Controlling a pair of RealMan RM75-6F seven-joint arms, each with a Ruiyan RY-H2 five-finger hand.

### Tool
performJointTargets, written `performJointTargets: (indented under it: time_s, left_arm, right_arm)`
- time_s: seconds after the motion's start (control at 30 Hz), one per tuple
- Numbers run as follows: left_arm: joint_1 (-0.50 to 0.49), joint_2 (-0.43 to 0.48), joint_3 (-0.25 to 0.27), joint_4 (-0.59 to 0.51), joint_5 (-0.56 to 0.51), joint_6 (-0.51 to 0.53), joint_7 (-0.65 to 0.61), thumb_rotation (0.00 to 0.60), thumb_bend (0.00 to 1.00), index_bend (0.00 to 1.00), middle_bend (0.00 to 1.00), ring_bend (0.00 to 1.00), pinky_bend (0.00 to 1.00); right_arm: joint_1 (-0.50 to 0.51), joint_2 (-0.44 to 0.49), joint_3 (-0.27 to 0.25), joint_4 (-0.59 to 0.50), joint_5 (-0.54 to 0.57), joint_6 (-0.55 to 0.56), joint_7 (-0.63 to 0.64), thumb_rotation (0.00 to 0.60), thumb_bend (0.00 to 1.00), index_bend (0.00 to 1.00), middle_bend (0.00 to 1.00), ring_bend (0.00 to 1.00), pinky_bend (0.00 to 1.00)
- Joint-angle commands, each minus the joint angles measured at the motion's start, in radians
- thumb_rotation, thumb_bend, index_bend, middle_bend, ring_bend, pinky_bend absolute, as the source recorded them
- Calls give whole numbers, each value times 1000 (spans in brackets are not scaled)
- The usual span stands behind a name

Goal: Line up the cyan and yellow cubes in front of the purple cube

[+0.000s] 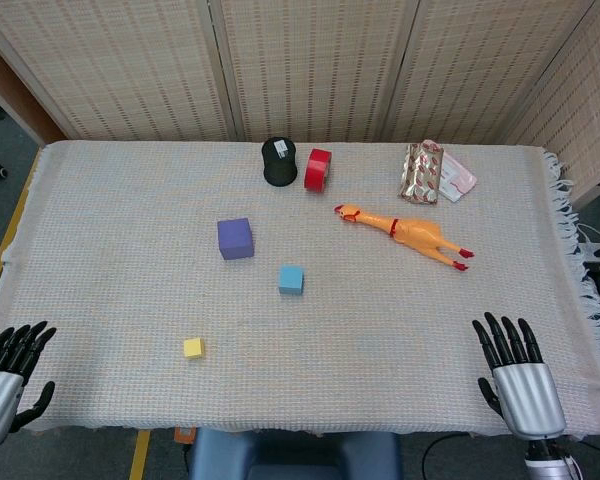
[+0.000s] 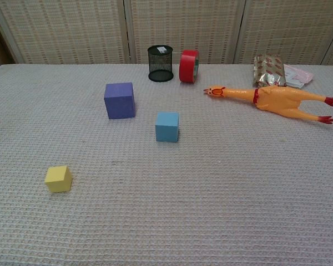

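Observation:
The purple cube (image 1: 235,238) (image 2: 120,100) stands left of the table's middle. The cyan cube (image 1: 291,279) (image 2: 167,126) sits a little nearer and to its right. The small yellow cube (image 1: 193,347) (image 2: 58,179) lies closer to the front edge, on the left. My left hand (image 1: 7,375) is raised at the front left corner with fingers spread, holding nothing. At the front right corner my right hand (image 1: 518,370) is flat with fingers apart, also empty. Neither hand appears in the chest view.
A black mesh cup (image 1: 279,161) (image 2: 160,63) and a red tape roll (image 1: 318,170) (image 2: 188,66) stand at the back. An orange rubber chicken (image 1: 405,231) (image 2: 272,100) lies at the right, with a foil snack packet (image 1: 428,172) (image 2: 271,69) behind it. A woven cloth (image 1: 380,330) covers the table.

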Motion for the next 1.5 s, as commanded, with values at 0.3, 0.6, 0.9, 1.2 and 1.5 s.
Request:
performJointTargets:
  time_s: [0.3,0.6,0.9,1.2,1.5]
  left_arm:
    - [-288,-80,-143,-133,57,-313,137,600,438,0,75,33,371]
    - [-661,-291,-351,-160,-378,-815,383,600,383,0,709,642,989]
    - [-876,-536,-399,139,-610,-899,468,600,376,1,1000,997,1000]
    - [-968,-642,-381,339,-675,-955,435,600,373,0,1000,1000,1000]
    - [-1021,-690,-360,428,-734,-986,416,600,366,90,1000,1000,1000]
  right_arm:
    - [0,13,47,4,34,-57,46,600,51,0,0,0,0]
    - [18,-7,121,7,151,-117,3,600,51,0,0,0,0]
    - [30,8,162,12,231,-159,17,600,51,0,0,0,0]
    - [28,18,170,7,249,-165,31,600,52,0,0,0,0]
    - [35,22,172,9,257,-184,42,600,51,0,0,0,0]
